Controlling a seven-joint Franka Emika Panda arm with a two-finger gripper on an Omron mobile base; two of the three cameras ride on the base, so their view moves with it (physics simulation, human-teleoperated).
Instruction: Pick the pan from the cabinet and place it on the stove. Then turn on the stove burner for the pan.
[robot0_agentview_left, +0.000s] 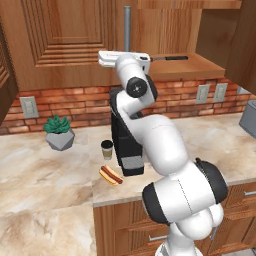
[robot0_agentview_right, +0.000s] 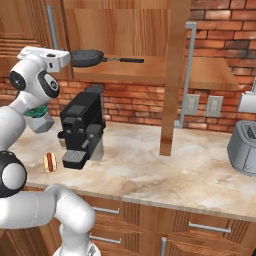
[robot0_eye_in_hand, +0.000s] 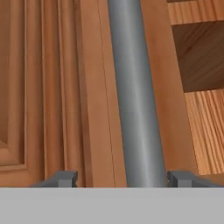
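Handle is the thing that matters now: the long silver bar (robot0_eye_in_hand: 135, 87) of the closed door of the cabinet (robot0_agentview_left: 65, 40) runs straight up between the two tips of my claw (robot0_eye_in_hand: 122, 178). Its long axis goes up and down in the hand view, so my fingers (robot0_eye_in_hand: 65, 178) stand across it, one on each side. The claw is released: the right tip looks to be against the bar, but the left tip is apart from it, so I am grasping nothing. The pan (robot0_agentview_right: 86, 57) lies on the shelf (robot0_agentview_right: 200, 70) inside the cabinet, just beside my hand. In the right base view it is to the right of my hand, and its thin black handle points further right along the shelf. I judge that this door need not swing away before I can reach the pan well. I count one pan, two cabinet doors with one bar each, the other door (robot0_agentview_right: 172, 75) standing open, and on the surface (robot0_agentview_right: 150, 165) one coffee machine (robot0_agentview_right: 82, 127), one cup (robot0_agentview_left: 107, 148), one hot dog (robot0_agentview_left: 110, 175), one plant (robot0_agentview_left: 59, 131) and one toaster (robot0_agentview_right: 245, 147).
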